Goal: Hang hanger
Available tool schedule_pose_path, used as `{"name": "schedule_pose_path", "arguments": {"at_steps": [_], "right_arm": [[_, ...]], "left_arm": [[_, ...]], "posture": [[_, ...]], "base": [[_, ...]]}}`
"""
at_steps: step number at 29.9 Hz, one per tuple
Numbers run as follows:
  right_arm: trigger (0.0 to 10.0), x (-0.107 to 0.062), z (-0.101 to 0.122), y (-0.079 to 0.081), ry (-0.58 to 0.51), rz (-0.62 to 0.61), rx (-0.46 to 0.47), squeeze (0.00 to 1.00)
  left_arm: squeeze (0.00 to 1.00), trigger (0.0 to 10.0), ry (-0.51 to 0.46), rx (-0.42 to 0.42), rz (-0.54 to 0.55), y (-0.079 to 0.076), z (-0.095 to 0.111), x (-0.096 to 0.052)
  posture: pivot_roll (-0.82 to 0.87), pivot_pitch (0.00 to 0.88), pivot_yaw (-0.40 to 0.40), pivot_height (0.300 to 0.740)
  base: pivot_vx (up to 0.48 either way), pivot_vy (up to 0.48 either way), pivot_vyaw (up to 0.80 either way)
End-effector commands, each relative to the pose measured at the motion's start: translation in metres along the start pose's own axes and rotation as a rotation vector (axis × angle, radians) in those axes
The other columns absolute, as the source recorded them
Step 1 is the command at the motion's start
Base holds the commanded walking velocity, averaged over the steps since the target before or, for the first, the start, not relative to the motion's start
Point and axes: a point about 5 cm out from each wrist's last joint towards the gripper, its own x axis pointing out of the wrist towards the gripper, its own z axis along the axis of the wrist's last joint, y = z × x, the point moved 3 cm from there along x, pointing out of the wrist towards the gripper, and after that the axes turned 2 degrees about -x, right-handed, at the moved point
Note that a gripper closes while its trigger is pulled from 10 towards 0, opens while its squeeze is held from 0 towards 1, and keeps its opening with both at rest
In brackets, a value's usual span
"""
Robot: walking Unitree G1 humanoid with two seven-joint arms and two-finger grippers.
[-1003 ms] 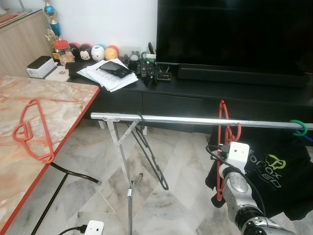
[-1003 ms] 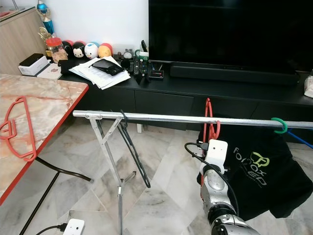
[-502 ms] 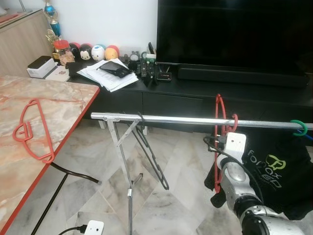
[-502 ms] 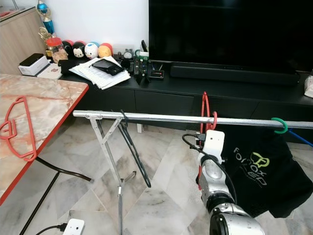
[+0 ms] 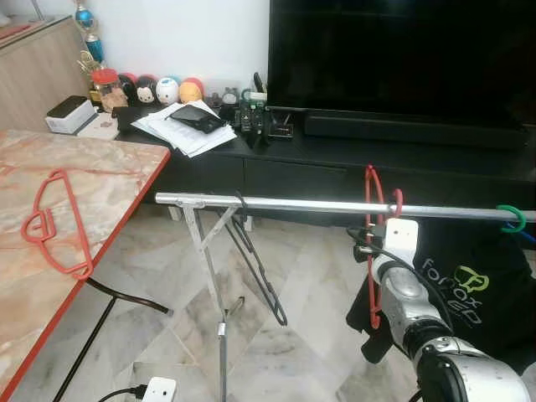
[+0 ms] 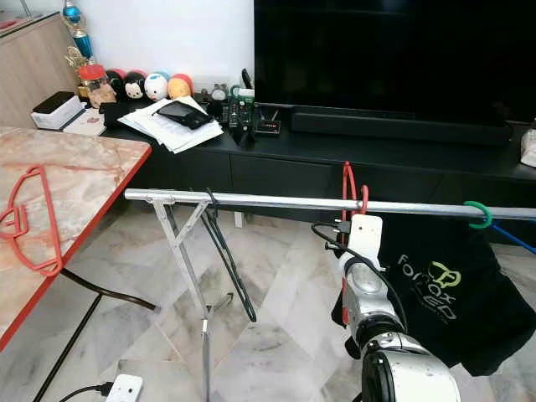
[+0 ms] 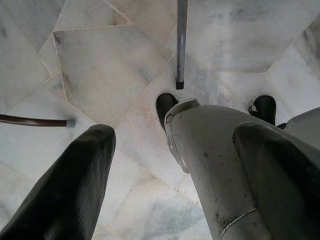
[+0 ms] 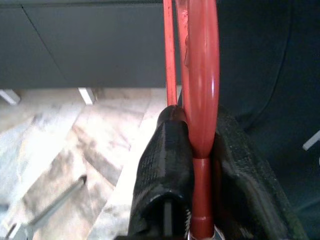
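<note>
The red hanger (image 5: 371, 243) is being held upright by the right gripper (image 8: 192, 165), with its hook raised to the level of the metal rail (image 5: 293, 203) so that it can be dropped over the bar (whether the hook is already resting on the rail cannot be told). The hanger is being presented edge-on, which is keeping it clear of the black shirt (image 6: 435, 293) on the green hanger (image 6: 479, 214) just beside it. In the right wrist view, the fingers (image 8: 162, 165) are being pressed narrowly against the red stem, one on each side. The left gripper (image 7: 175, 165) is being kept idle above the floor, fingers spread wide. A second red hanger (image 5: 54, 222) is lying on the marble worktop (image 5: 109, 180).
</note>
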Motion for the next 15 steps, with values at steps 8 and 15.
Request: {"name": "schedule_pose_path", "arguments": {"at_steps": [8, 15], "right_arm": [[10.0, 0.002, 0.002, 0.003, 0.052, 0.024, -0.042, 0.0], [10.0, 0.0, -0.011, 0.006, 0.105, 0.037, -0.052, 0.0]], "left_arm": [[0.0, 10.0, 0.078, 0.005, 0.004, 0.001, -0.02, -0.003], [0.0, 10.0, 0.085, 0.007, -0.001, -0.003, -0.019, -0.002]], "posture": [[0.02, 0.0, -0.008, 0.74], [0.02, 0.0, -0.008, 0.74]], "base": [[0.0, 0.0, 0.0], [0.0, 0.0, 0.0]]}}
